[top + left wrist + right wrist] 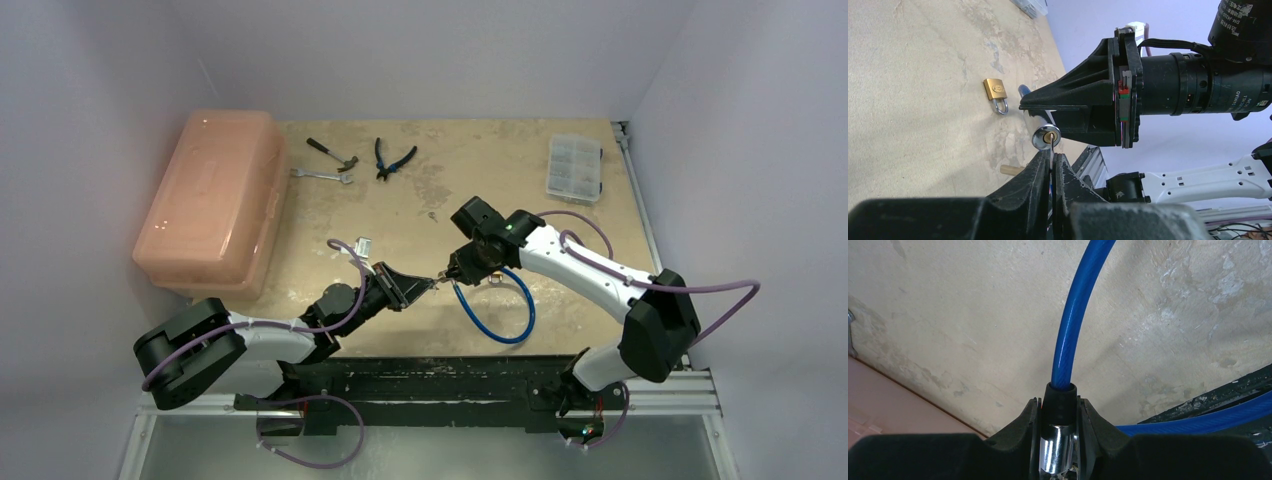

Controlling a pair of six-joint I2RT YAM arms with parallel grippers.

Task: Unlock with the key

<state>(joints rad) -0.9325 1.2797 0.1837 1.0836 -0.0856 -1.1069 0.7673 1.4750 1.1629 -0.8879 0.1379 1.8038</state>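
Standing off the tabletop (923,100), the key (1052,144) is a thin silvery blade pinched at its bow end by the left gripper (1052,159), whose jaws are clenched nearly together on it. Its tip meets the brass keyway in the round face of the chrome barrel (1044,137); how deep it sits cannot be told. The key's long axis runs straight out from the left jaws into that face, so the lock lies dead ahead of them. Seen from above, this line points from the left arm across to the right.

The right gripper (1059,407) has its jaws clamped around the same barrel and its black collar, where the blue cable (1068,330) leaves the lock, and holds it in the air facing the key. The left arm alone has the key, so the coming move looks like a twist about the blade's own axis. A small brass padlock (995,90) lies on the tabletop well apart.
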